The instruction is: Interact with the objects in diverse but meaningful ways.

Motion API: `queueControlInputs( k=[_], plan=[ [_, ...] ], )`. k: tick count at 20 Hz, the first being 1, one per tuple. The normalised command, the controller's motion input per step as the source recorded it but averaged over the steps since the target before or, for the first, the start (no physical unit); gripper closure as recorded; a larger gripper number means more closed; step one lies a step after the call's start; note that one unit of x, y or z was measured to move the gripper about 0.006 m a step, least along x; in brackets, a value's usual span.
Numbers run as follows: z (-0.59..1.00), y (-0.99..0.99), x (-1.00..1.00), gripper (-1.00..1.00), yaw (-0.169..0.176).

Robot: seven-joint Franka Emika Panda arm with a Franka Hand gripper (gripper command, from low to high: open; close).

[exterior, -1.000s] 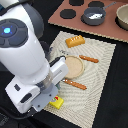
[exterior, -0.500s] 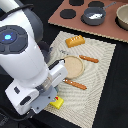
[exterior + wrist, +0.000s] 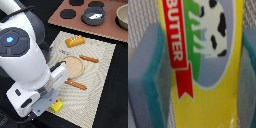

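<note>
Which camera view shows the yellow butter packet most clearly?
The wrist view: the yellow butter packet fills the picture and its label with a cow is readable. In the exterior view only a small yellow corner shows below the robot arm.

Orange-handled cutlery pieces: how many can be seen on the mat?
2. One orange-handled piece lies beside the beige plate, toward the stove board; the other piece lies beyond the plate's opposite edge. The arm may hide more.
</note>
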Motion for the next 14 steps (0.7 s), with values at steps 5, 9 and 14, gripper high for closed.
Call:
queueControlInputs(
  k=[5, 9, 14],
  plan=[
    [1.00, 0.70, 0.05, 1.00, 0.031],
    [0.94, 0.85, 0.06, 1.00, 0.035],
    [0.55, 0.85, 0.16, 1.00, 0.033]
  ],
)
